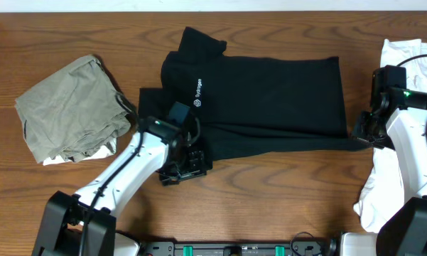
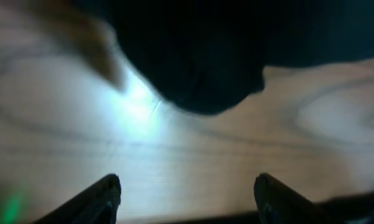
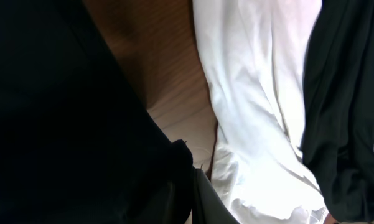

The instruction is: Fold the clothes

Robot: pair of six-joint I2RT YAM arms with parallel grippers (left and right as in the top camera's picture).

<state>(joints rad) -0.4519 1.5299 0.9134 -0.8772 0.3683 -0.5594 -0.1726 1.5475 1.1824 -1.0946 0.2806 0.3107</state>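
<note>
Overhead, shirt: A black short-sleeved shirt [image 1: 270,92] with a small white chest logo is laid flat across the middle of the brown wooden bench [image 1: 284,206].
Overhead, other clothes: A crumpled olive-grey fabric garment [image 1: 67,107] is seen left of that shirt and apart from it. White cloth pieces [image 1: 405,53] are seen just past its right edge, partly hidden by the right arm.
Overhead, left hand: The left hand [image 1: 187,165] is set over the shirt's lower left corner.
Overhead, right hand: The right hand [image 1: 361,131] is placed at the shirt's lower right corner, where the fabric is drawn out to a point.
Left wrist: The view is blurred. The fingers [image 2: 99,199] are spread wide, with only bare wood between them. A rounded edge of the shirt [image 2: 199,62] is seen beyond the fingertips, untouched.
Right wrist: The hand is closed, and the shirt's black fabric [image 3: 62,124] is gripped. The white cloth [image 3: 255,93] is seen right of it, with a strip of bench [image 3: 168,93] between. More dark fabric [image 3: 348,93] is seen at the right edge; which garment cannot be told.
</note>
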